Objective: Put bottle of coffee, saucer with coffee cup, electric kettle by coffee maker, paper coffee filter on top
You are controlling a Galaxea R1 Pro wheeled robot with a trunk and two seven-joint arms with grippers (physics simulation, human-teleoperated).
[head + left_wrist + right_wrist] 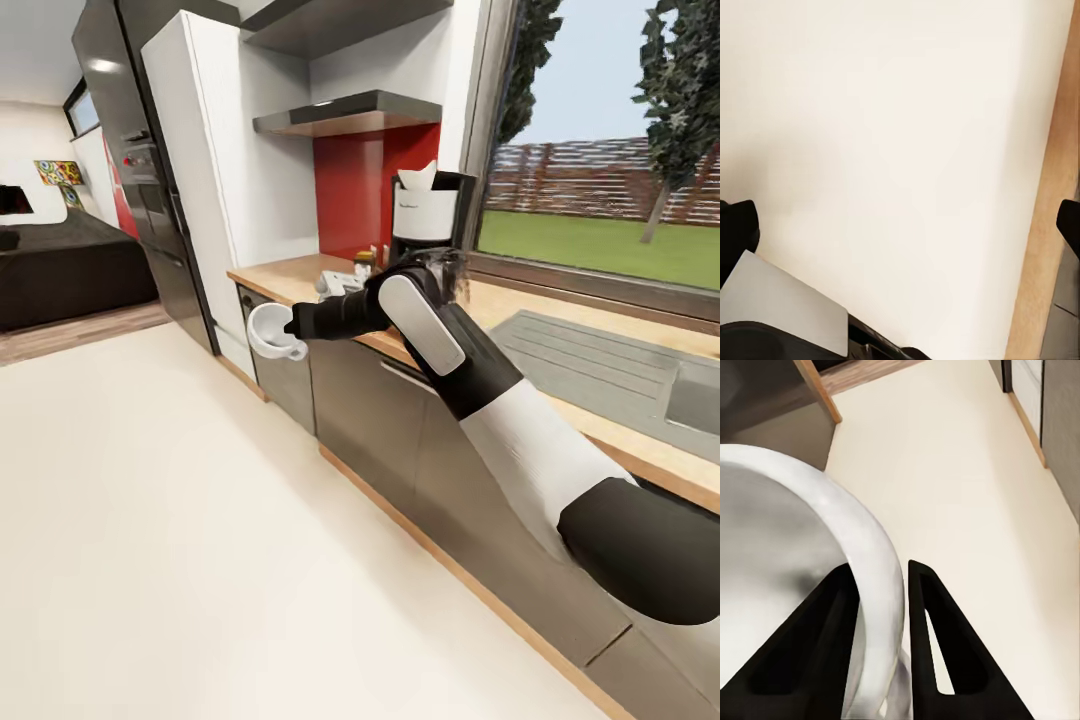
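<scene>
In the head view the right arm reaches left across the wooden countertop point(590, 420), its right gripper point(292, 325) clamped on the rim of a white coffee cup point(270, 332) held out past the counter's front edge, above the cream floor point(170, 520). Behind the arm stands the coffee maker point(428, 218) with a paper coffee filter point(418, 177) on top; small items beside it are partly hidden by the arm, possibly a kettle. A sink point(695, 395) lies far right.

The left wrist view shows floor point(900, 150) and two dark fingertips point(736, 229) set wide apart, holding nothing.

The right wrist view shows both fingers point(937, 637) pinching the cup's wall point(817, 555), one inside, one outside.
</scene>
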